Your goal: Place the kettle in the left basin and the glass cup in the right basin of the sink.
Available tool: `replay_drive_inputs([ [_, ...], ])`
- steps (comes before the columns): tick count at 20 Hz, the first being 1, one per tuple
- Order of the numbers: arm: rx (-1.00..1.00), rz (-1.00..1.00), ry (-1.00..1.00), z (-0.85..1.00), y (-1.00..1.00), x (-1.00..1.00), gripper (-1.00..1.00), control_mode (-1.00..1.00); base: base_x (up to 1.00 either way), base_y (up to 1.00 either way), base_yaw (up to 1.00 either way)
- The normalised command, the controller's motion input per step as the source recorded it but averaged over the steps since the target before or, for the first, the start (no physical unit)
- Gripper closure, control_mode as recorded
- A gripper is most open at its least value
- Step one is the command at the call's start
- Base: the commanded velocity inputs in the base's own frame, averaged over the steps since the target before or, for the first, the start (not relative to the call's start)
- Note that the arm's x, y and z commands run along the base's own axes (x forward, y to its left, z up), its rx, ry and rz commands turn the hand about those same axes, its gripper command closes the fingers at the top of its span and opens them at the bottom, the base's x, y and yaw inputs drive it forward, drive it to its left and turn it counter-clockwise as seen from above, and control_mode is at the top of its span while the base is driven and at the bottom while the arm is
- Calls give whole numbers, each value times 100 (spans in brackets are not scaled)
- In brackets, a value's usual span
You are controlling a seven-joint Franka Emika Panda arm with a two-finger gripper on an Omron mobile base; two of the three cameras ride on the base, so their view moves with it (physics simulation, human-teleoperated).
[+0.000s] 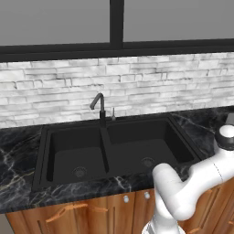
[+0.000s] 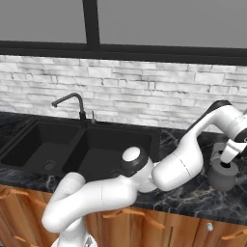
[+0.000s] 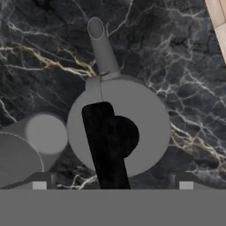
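Hovering over kettle [image 3: 119, 132] at frame centre, gripper [image 3: 112, 185] spread wide, grasping nothing. Glass cup [image 3: 22, 154] lower left. Both basins bare; neither placement done.

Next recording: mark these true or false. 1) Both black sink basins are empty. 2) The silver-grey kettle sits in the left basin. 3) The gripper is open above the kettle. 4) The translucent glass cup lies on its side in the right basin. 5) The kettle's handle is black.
1) True: the matte black left basin and right basin hold only their drains.
2) False: the squat silver-grey metal kettle stands on the dark marble counter, right of the sink.
3) True: the gripper hangs open over it, grasping nothing.
4) False: the translucent pale-grey glass cup stands upright on the counter beside the kettle.
5) True: the arched handle is black.
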Motion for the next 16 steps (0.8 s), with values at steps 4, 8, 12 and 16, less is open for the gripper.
replay_drive_inputs([
  [4, -4, 0, -1, -16, -14, 20, -100, -100, 0, 0, 0],
  [8, -5, 0, 0, -15, -10, 17, -100, -100, 0, 0, 0],
  [12, -4, 0, 0, -6, -4, -3, 100, -100, 0, 0, 0],
  [16, 0, 4, 0, -4, -8, -2, 100, -100, 0, 0, 0],
])
